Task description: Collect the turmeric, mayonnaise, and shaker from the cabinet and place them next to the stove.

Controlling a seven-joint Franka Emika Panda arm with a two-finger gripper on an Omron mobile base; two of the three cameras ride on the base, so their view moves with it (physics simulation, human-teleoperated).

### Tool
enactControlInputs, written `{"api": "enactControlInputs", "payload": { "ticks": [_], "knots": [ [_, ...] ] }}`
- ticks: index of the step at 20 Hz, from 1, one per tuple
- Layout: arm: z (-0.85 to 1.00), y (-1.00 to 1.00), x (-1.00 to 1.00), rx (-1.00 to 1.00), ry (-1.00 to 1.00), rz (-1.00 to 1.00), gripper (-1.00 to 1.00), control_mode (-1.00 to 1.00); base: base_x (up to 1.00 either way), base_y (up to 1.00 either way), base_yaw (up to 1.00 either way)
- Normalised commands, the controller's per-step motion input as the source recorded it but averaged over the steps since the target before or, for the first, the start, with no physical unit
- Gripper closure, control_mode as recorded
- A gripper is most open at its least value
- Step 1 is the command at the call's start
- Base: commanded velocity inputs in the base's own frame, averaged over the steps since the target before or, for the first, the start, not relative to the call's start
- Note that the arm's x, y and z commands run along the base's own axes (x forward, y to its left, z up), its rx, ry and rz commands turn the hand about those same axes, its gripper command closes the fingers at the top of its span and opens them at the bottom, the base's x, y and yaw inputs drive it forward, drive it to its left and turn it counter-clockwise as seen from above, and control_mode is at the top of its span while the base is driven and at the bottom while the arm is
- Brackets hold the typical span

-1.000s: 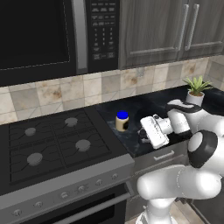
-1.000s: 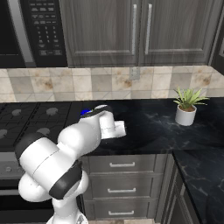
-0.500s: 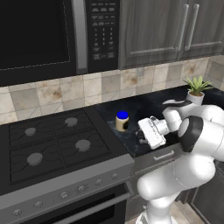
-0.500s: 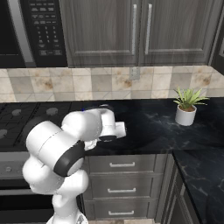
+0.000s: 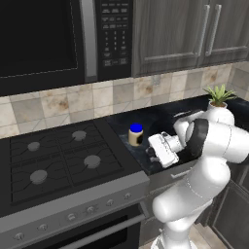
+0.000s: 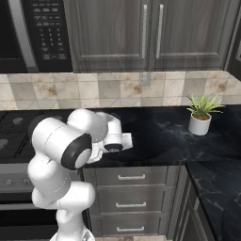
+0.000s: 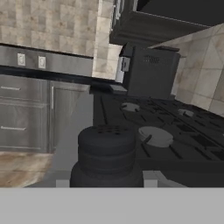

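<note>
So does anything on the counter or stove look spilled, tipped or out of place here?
Nothing stands out. The blue-lidded cream mayonnaise jar stands upright on the black marbled countertop beside the black stove, and the small potted plant is upright too.

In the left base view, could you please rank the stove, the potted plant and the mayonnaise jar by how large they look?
1. The stove, by far.
2. The potted plant.
3. The mayonnaise jar, only slightly smaller-looking than the plant; the plant stands farther off, so that order is unsure.

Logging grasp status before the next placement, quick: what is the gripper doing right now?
Gripper: closed on the black shaker, held over the counter edge beside the stove.
</note>
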Motion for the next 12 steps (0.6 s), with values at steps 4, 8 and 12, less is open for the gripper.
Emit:
{"api": "enactControlInputs", "payload": {
  "ticks": [4,8,12],
  "knots": [
    [-0.03,0.04,0.2,0.05,0.0,0.03,1.0,-1.0,0.0,0.0,0.0],
    [-0.05,0.0,0.25,0.07,0.0,0.03,1.0,-1.0,0.0,0.0,0.0],
    [-0.16,0.0,0.23,0.03,0.0,0.03,1.0,-1.0,0.0,0.0,0.0]
  ]
}}
